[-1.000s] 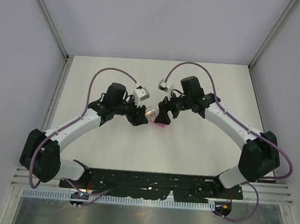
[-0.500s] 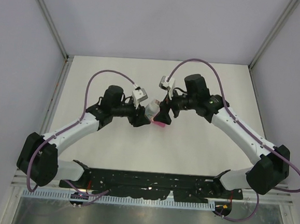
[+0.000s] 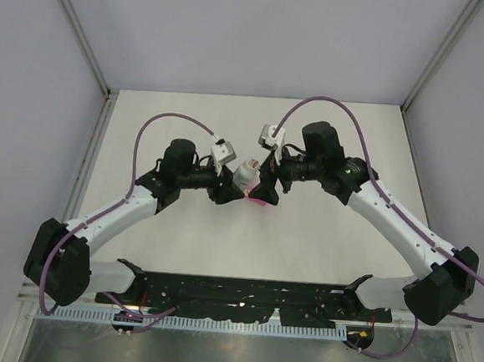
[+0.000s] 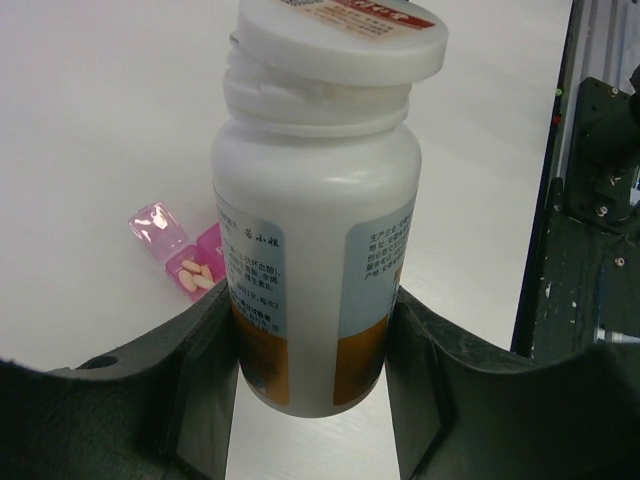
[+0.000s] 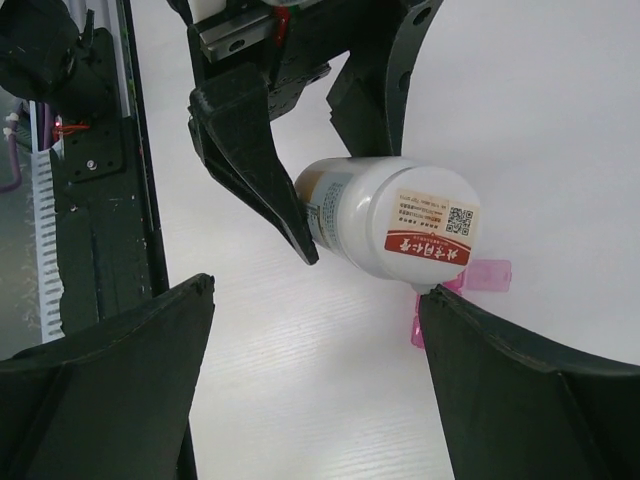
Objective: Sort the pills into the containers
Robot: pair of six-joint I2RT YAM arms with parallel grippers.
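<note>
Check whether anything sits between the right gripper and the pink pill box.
Yes. The bottle, clamped in the left gripper, hangs between the open right gripper and the pill box on the table. In the right wrist view it covers part of the box.

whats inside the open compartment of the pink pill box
In the pink pill box, the open compartment holds at least two pale oblong pills. The white pill bottle covers the rest, so other compartments cannot be seen.
</note>
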